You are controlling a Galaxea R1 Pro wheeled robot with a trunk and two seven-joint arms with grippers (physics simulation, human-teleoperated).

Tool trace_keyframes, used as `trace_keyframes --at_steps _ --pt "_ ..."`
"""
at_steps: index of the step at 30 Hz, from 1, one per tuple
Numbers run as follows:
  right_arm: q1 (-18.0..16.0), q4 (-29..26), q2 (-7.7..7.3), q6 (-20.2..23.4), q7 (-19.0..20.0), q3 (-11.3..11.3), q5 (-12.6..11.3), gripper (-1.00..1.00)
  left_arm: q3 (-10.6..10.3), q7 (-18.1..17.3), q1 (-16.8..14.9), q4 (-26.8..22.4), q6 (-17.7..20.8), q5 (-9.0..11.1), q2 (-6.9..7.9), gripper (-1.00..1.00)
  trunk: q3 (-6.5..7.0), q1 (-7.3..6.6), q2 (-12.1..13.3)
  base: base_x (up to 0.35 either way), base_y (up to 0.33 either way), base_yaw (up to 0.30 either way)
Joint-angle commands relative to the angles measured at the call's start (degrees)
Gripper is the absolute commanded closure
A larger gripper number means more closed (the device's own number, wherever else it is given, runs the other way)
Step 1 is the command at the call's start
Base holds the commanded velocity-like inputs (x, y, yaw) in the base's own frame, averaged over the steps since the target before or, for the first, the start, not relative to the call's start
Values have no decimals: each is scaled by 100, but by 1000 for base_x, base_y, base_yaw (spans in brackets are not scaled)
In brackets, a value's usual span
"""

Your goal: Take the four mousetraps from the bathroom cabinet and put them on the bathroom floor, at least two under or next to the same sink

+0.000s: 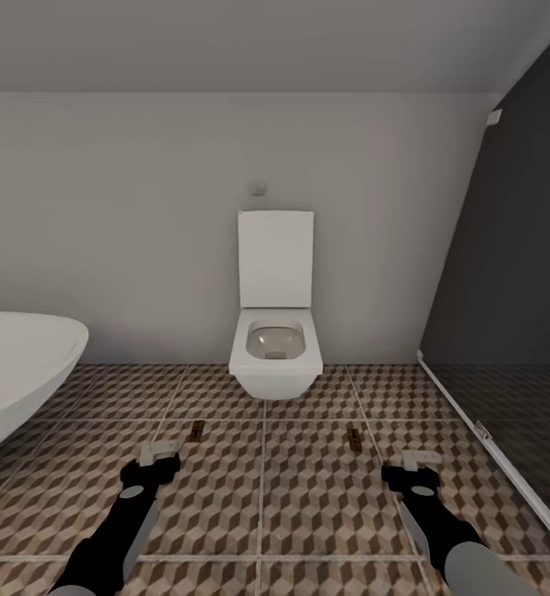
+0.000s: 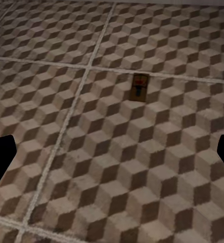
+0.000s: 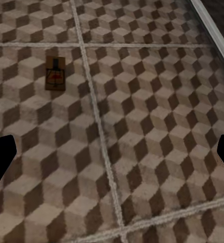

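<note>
Two mousetraps (image 1: 196, 430) (image 1: 355, 436) are laid on the floor (image 1: 308, 497); light, stiff, best gripped by the edges. Both tools (image 1: 159, 454) (image 1: 416, 460) are held apart, empty.

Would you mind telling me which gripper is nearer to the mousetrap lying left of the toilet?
Left. The left gripper sits just short of that mousetrap; the right gripper is across the floor, short of the other mousetrap.

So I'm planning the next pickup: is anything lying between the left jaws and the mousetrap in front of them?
Nothing visible. Only bare patterned floor lies between the left gripper and the mousetrap, which sits flat just ahead.
</note>
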Motion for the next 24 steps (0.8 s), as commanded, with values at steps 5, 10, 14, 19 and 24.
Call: trace_keyframes --at_steps 5,10,14,19,24 --pt "-2 6 11 -61 -13 -33 61 -100 -6 19 8 -4 21 151 -8 -100 106 -14 5 0 0 0" --pt "-2 98 15 -132 -43 -36 58 -100 -6 19 26 36 8 358 -9 -100 217 -27 12 0 0 0" --pt "-2 180 18 -132 -51 -38 63 -100 -6 26 22 107 1 452 -10 -100 305 -37 17 0 0 0" --pt "-2 242 17 -105 -47 -38 74 -100 -6 33 19 239 -6 527 -15 -100 416 -50 24 0 0 0" --pt "-2 270 -3 -90 -44 -39 76 -100 -6 36 18 387 -8 555 -12 -100 515 -118 141 0 0 0"
